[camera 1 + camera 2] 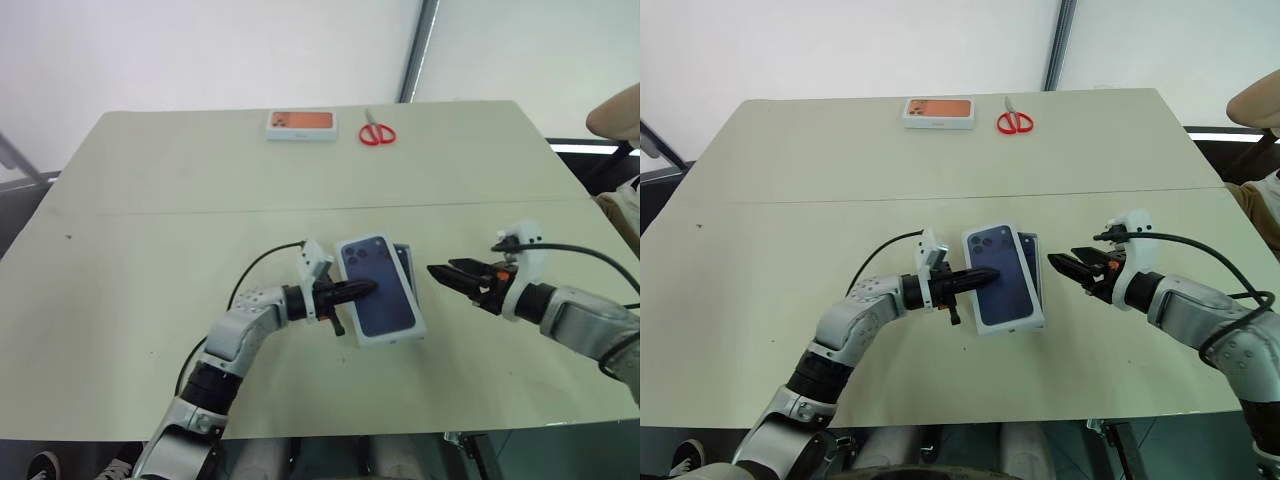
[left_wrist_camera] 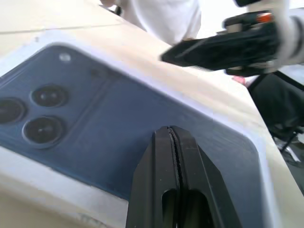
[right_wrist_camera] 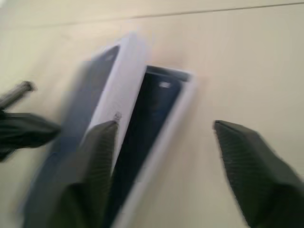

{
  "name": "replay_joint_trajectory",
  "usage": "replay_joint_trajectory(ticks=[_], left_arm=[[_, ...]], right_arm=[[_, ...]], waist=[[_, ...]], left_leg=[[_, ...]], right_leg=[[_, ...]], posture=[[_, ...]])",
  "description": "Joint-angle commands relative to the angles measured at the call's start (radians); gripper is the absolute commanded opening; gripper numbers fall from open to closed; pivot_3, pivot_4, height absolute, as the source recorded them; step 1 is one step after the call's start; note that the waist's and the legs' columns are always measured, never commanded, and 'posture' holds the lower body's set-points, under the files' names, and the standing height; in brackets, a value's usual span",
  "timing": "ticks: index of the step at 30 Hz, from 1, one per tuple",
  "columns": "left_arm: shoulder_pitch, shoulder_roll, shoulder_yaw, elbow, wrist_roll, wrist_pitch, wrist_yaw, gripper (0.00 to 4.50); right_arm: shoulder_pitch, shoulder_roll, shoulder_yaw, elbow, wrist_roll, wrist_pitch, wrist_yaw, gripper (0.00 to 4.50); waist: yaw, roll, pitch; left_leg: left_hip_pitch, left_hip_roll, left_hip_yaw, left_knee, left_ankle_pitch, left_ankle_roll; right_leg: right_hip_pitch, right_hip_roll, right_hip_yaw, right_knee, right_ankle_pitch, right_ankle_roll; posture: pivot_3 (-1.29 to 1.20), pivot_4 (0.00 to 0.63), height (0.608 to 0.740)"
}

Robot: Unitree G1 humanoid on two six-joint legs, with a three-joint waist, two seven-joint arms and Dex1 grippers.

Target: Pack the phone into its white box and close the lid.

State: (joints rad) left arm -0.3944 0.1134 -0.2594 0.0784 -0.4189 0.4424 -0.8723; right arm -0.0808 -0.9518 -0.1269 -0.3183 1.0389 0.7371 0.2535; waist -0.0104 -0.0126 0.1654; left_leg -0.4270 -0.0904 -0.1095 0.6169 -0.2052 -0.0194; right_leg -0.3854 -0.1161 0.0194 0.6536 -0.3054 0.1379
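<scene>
My left pincer (image 1: 368, 288) has its two black fingers pressed together, and their joined tips lie flat on top of the lid (image 1: 390, 308), reaching in from the left. The lid sits in the middle of the table (image 1: 150, 200), towards the near edge. Its upper face is navy blue with a camera cluster in the far-left corner and a white border around it. It is not seated squarely. In my right wrist view it leans up on one long side, and the white box (image 3: 183, 95) shows from under it on the right. The dark phone (image 3: 142, 123) lies inside that box. From my head view the box shows as a narrow strip along the lid's right edge, so the lid covers most of it and is shifted left and skewed. My right pincer (image 1: 440, 272) hangs just to the right of the box with its fingers spread apart. It holds nothing and points left towards the box without touching it. At the far edge of the table lie an orange-topped white box (image 1: 300, 123) and, just to its right, a pair of red-handled scissors (image 1: 377, 133), both well apart from my hands. A person's arm (image 1: 615, 110) shows beyond the far-right corner of the table.
</scene>
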Motion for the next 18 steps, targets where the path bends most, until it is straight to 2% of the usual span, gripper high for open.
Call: replay_joint_trajectory(ticks=[1,3,10,13,18], left_arm=[[-0.021,-0.003,0.005,-0.012,0.005,-0.025,-0.010,0.02],[-0.023,0.006,0.014,-0.015,0.004,-0.021,-0.011,0.02],[-0.007,0.082,0.055,-0.083,-0.030,0.026,-0.027,0.02],[0.042,0.173,0.079,-0.164,-0.055,0.082,-0.058,0.02],[0.105,0.257,0.105,-0.233,-0.072,0.112,-0.058,0.02]], right_arm=[[-0.025,0.026,0.022,-0.023,-0.182,-0.091,0.046,1.15],[-0.029,0.042,0.033,-0.031,-0.251,-0.121,0.078,0.09],[-0.027,0.093,0.059,-0.061,-0.400,-0.187,0.178,0.04],[-0.010,0.098,0.093,-0.091,-0.462,-0.221,0.243,0.04],[0.003,0.119,0.119,-0.094,-0.536,-0.219,0.281,0.04]], waist=[[0.000,0.000,0.000],[0.000,0.000,0.000],[0.000,0.000,0.000],[-0.001,0.000,0.000],[0.002,0.000,0.000]], left_leg=[[0.000,0.000,0.000,0.000,0.000,0.000],[0.000,0.000,0.000,0.000,0.000,0.000],[0.000,0.000,-0.001,0.000,0.000,0.000],[0.000,0.000,-0.001,0.000,0.000,0.000],[0.000,0.000,-0.001,-0.001,0.000,-0.001]], right_leg=[[0.000,0.000,0.000,0.000,0.000,0.000],[0.000,0.000,0.000,0.000,0.000,0.000],[0.000,0.000,0.000,0.000,0.000,0.000],[0.000,0.000,0.000,0.000,0.000,0.000],[0.000,0.000,0.000,0.000,0.000,0.000]], posture=[[0.00,0.150,0.740],[0.00,0.150,0.740],[0.00,0.150,0.740],[0.00,0.150,0.740],[0.00,0.150,0.740]])
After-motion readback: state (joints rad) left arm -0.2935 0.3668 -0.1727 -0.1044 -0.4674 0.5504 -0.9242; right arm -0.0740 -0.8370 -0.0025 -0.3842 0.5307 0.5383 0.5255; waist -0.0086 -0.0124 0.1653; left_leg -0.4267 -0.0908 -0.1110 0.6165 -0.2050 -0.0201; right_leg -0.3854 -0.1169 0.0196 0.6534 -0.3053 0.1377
